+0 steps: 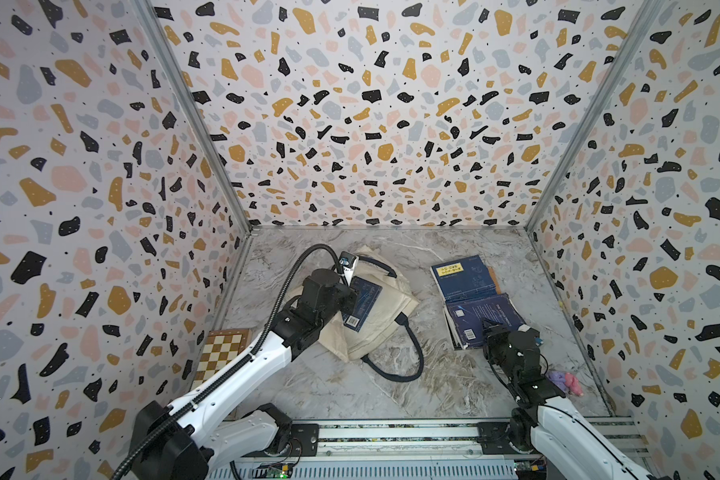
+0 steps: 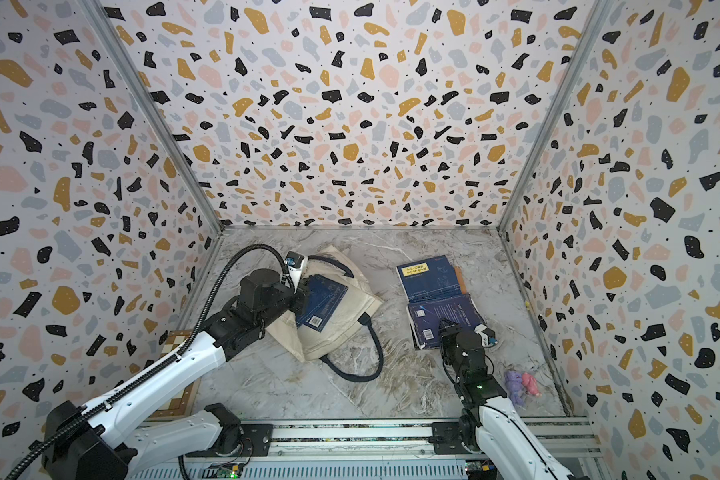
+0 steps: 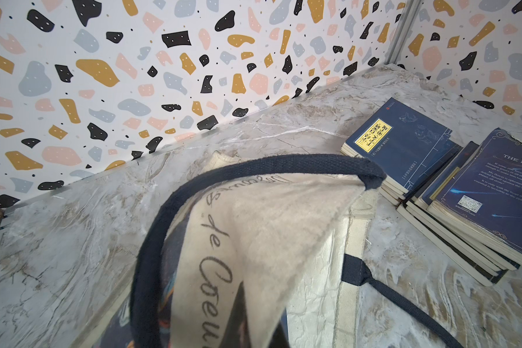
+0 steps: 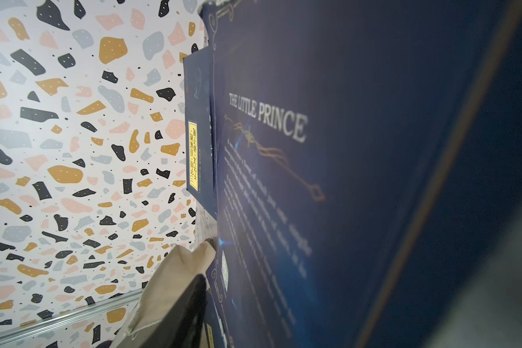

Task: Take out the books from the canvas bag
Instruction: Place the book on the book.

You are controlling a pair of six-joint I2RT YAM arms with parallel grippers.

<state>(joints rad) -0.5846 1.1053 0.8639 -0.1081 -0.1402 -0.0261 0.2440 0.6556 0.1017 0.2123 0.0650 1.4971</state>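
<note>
Right gripper: jaws parted astride Little Prince paperback, nothing clamped. Advise straight retreat, no cover drag. Left gripper: shut, apparently pinching canvas bag; barcoded book just beside.

We see the bag as matt cream cloth of coarse weave, its handles a thicker navy webbing. The books wear paper covers with a faint sheen. The table looks like smooth veined marble, the chessboard like smooth wood, the rail bare metal, the arms glossy white plastic with matt black joints, the toy fuzzy plush.
</note>
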